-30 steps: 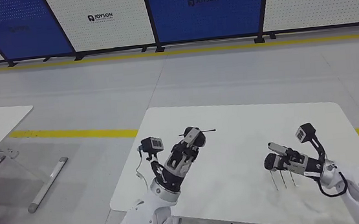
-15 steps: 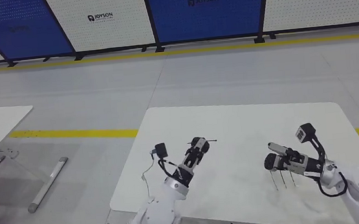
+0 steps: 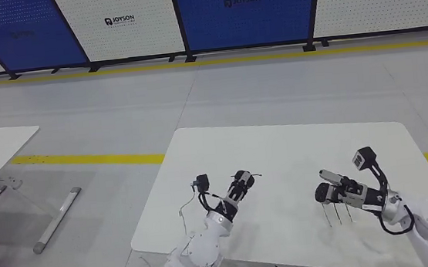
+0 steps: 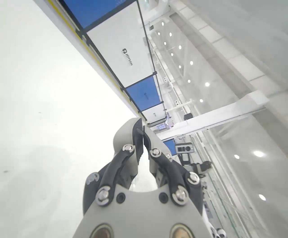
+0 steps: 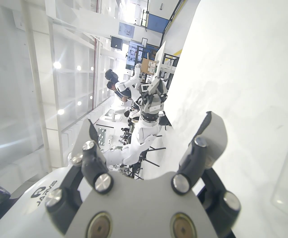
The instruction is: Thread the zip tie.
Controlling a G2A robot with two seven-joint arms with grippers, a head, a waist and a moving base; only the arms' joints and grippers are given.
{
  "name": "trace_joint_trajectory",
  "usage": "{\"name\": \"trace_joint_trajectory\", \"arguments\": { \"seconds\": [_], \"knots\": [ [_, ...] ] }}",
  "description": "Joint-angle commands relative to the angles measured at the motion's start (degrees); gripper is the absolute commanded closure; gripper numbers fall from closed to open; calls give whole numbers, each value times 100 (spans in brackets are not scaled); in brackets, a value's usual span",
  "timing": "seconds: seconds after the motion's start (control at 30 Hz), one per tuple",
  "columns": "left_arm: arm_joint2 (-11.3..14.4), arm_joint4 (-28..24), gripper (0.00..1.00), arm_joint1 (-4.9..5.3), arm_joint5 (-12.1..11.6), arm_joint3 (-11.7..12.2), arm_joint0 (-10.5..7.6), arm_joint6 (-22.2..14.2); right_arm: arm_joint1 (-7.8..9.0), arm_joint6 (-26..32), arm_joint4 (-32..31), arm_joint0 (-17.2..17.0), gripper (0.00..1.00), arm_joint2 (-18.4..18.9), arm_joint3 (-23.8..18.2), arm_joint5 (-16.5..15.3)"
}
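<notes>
zip tie (image 3: 254, 176) over white table (image 3: 292, 137), blue-and-white panels (image 3: 249, 10) behind.

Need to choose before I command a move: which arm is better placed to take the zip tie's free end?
Right, probably. The right arm has its jaws open and empty; the left arm holds the zip tie in shut jaws, its end sticking out toward the right arm.

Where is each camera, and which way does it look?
Top view: overhead, looking down at the table; both arms show.
Left wrist view: on that wrist, faces along the table; left gripper, shut on the zip tie.
Right wrist view: on that wrist, faces across the table; open right gripper.
Shared: top and right wrist views both show the left gripper.
</notes>
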Motion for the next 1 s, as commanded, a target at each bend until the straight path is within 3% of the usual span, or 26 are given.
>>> {"name": "trace_joint_trajectory", "arguments": {
  "seconds": [0.0, 0.13, 0.3, 0.43, 0.5, 0.6, 0.77, 0.97],
  "knots": [
    [-162, -222, 100, 35, -253, -468, 184, -129, 0, 0, 0, 0, 0, 0, 0, 0],
    [-476, -435, 100, 103, -722, -1321, 666, -240, 0, 0, 0, 0, 0, 0, 0, 0],
    [-723, -605, 100, 162, -778, -2342, 1212, -394, 0, 0, 0, 0, 0, 0, 0, 0],
    [-808, -532, 100, 189, -778, -2585, 1426, -522, 0, 0, 0, 0, 0, 0, 0, 0],
    [-795, -368, 100, 193, -778, -2479, 1427, -507, 0, 0, 0, 0, 0, 0, 0, 0],
    [-629, -146, 100, 181, -744, -2060, 1278, -469, 0, 0, 0, 0, 0, 0, 0, 0],
    [-221, 252, 100, 118, -301, -1187, 779, -201, 0, 0, 0, 0, 0, 0, 0, 0],
    [164, 718, 100, 47, -84, -252, 365, 176, 0, 0, 0, 0, 0, 0, 0, 0]
  ]
}}
